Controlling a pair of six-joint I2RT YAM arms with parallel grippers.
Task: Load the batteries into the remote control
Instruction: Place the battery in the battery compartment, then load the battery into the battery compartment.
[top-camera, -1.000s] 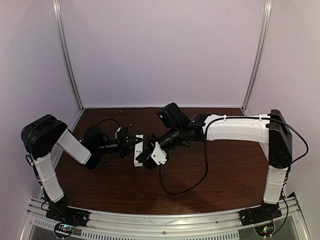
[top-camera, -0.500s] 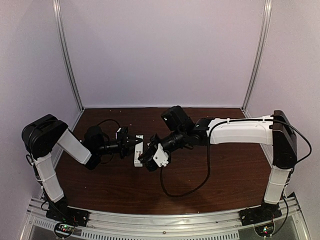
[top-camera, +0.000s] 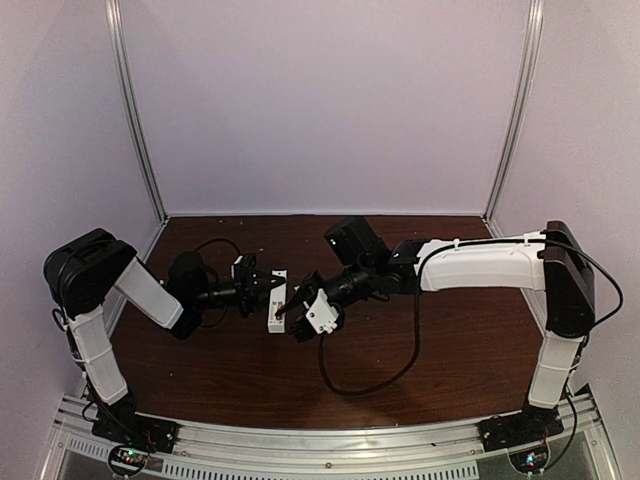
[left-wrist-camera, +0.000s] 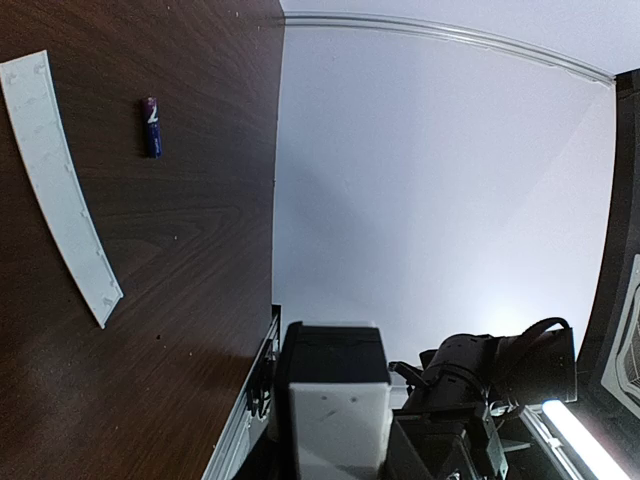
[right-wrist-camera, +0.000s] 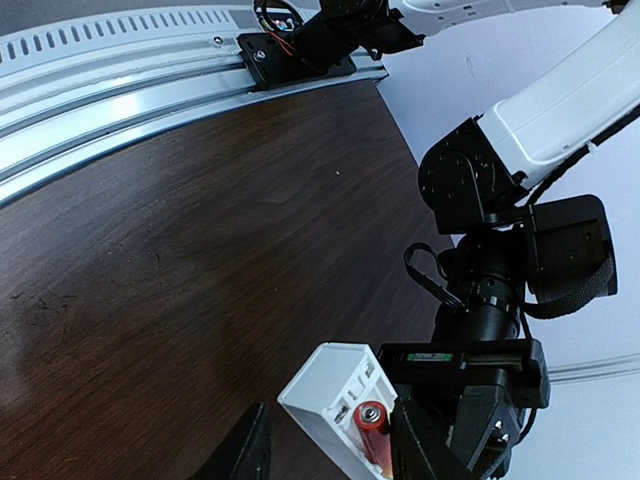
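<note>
My left gripper (top-camera: 262, 291) is shut on the white remote control (top-camera: 275, 298) and holds it above the table. In the left wrist view the remote (left-wrist-camera: 333, 420) fills the bottom centre. In the right wrist view the remote's end (right-wrist-camera: 335, 385) shows its battery slot, with the red-orange battery (right-wrist-camera: 372, 428) lying in it. My right gripper (right-wrist-camera: 335, 452) is open, one finger on each side of that end, and the battery lies against the right finger (right-wrist-camera: 425, 440). The dark blue-purple battery (left-wrist-camera: 152, 126) lies on the table.
The thin white cover strip (left-wrist-camera: 60, 185) lies on the brown table (top-camera: 440, 340) near the blue battery. The right arm's black cable (top-camera: 385, 365) loops over the table's middle. A metal rail (right-wrist-camera: 120, 70) runs along the near edge.
The right arm has shifted a little to the right and lower, and its gripper stays at the remote. The left arm has not moved.
</note>
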